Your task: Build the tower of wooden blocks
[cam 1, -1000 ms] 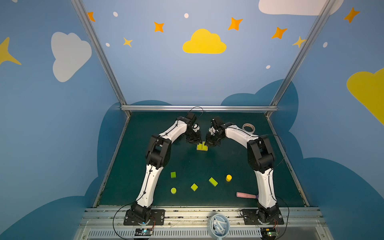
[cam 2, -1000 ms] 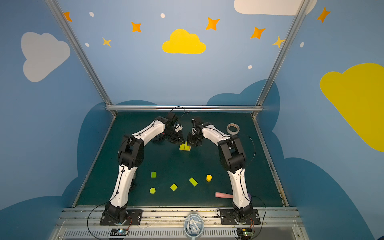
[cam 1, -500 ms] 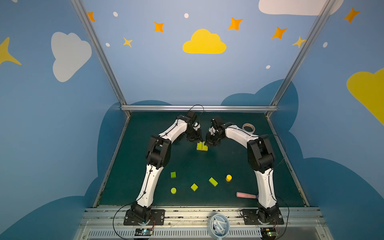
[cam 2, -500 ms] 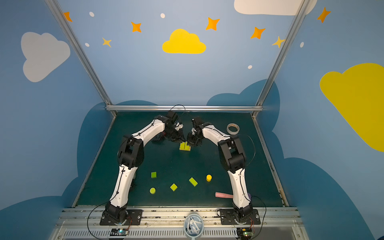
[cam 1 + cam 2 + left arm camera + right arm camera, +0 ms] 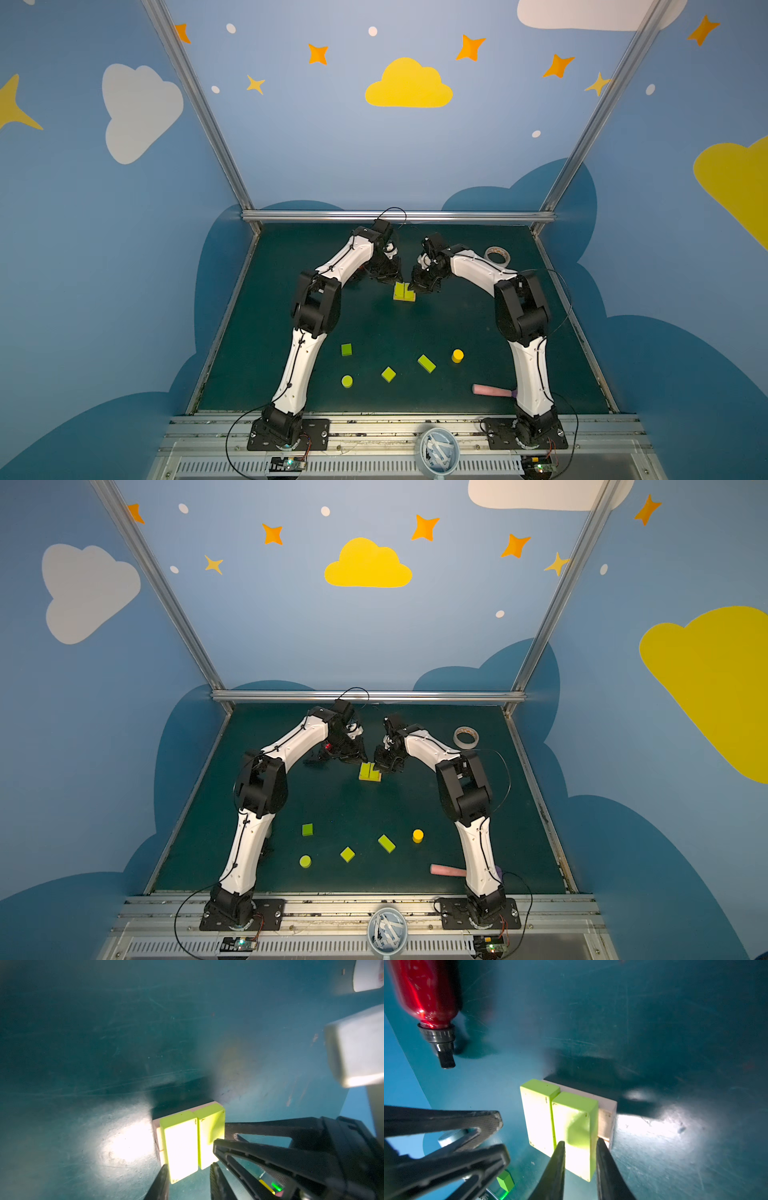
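the tower [image 5: 404, 291] stands in the far middle of the table [image 5: 374, 324]: tan bars [image 5: 606, 1118] below, two green bars [image 5: 538, 1118] side by side across them. the left claw [image 5: 189, 1167] is spread loosely around the end of one green bar. i judge this lets it leave without dragging the bar. the right claw [image 5: 580, 1141] flanks the other green bar closely, perhaps to keep it flush with its neighbour. whether it pinches the bar or only stands beside it, i cannot tell. five loose blocks [image 5: 427, 363] wait near the front for the upper layers.
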Tool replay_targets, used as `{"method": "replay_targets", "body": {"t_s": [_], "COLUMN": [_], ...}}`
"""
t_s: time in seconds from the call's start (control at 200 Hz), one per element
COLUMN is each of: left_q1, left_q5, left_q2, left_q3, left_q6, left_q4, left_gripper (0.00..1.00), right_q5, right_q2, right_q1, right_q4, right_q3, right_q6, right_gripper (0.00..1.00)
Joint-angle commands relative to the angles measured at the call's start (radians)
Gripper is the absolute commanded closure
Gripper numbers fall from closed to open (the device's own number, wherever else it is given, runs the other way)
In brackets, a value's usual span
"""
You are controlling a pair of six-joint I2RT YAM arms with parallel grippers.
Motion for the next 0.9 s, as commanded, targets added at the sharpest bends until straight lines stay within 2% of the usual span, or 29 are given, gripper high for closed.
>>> {"method": "replay_targets", "body": {"t_s": [0.0, 0.456, 0.896], "left_q1": [0.004, 0.002, -0.002], "left_q5": [0.006, 0.028, 0.053], "left_q2": [0.021, 0.059, 0.084], "left_q3": [-0.004, 0.007, 0.021], "left_q6": [-0.002, -0.005, -0.01], "left_q4": [-0.011, -0.008, -0.003], "left_gripper": [0.66, 0.66, 0.71], "right_q5": [0.002, -0.001, -0.004], "right_q2": [0.007, 0.01, 0.012], "right_q1": [0.004, 0.005, 0.005], "right_q4": [-0.003, -0.001, 0.0], "right_q3": [-0.002, -0.002, -0.001], "right_q6": [0.004, 0.005, 0.004], "right_gripper": [0.75, 0.76, 0.8]}}
